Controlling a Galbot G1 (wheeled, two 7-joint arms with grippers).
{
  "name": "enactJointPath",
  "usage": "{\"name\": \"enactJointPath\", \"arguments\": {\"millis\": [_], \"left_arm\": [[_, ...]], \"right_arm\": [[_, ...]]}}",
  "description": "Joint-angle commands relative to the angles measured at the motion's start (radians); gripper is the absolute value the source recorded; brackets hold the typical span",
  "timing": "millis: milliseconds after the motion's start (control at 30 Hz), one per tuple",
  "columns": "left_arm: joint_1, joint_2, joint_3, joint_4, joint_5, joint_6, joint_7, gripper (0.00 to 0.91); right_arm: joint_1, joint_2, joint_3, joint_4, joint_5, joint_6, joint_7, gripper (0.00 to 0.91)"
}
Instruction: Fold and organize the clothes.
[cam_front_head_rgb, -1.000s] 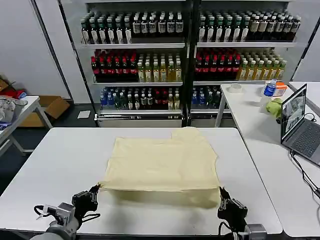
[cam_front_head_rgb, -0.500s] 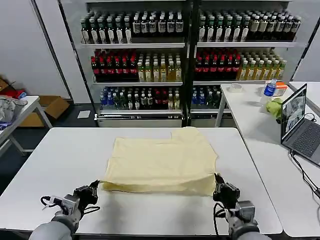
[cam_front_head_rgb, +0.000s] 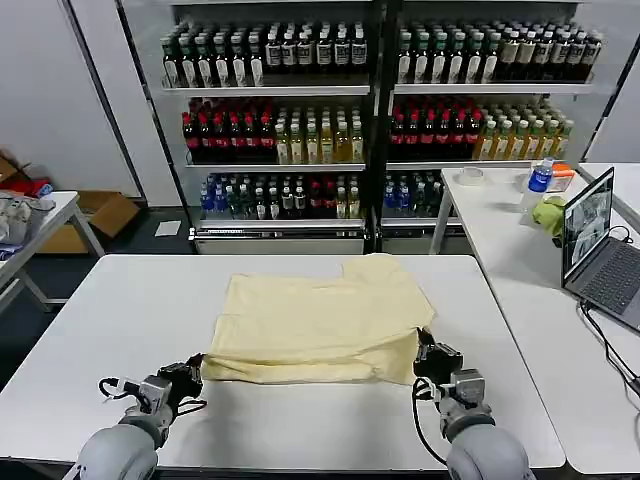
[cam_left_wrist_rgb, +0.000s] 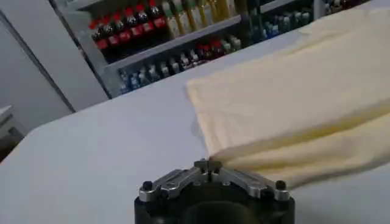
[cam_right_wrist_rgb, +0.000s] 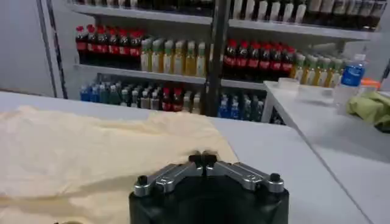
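With your left gripper (cam_front_head_rgb: 190, 371) at 7 o'clock and right gripper (cam_front_head_rgb: 432, 358) at 5 o'clock both pinching the T-shirt's near side, uneven carrying could skew your fold.

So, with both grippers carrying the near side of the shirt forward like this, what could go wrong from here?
The left gripper and right gripper each pinch only a corner of the T-shirt, so a corner might slip free. The near side sags between them, so the fold may land uneven or wrinkled.

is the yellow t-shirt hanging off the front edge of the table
No: in the head view the T-shirt lies wholly on the white table, with bare tabletop showing between its near folded edge and the table's front edge.
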Motion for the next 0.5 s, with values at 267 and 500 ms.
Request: {"name": "enactJointPath", "arguments": {"millis": [267, 500], "left_arm": [[-0.096, -0.007, 0.04, 0.061, -0.011, -0.014, -0.007, 0.01], [-0.091, -0.022, 0.044, 0.067, -0.007, -0.019, -0.012, 0.01]], "right_arm": [[0.061, 0.022, -0.022, -0.112, -0.015, -0.001, 0.006, 0.0], [0.076, 0.045, -0.037, -0.142, -0.043, -0.019, 0.005, 0.887]]}}
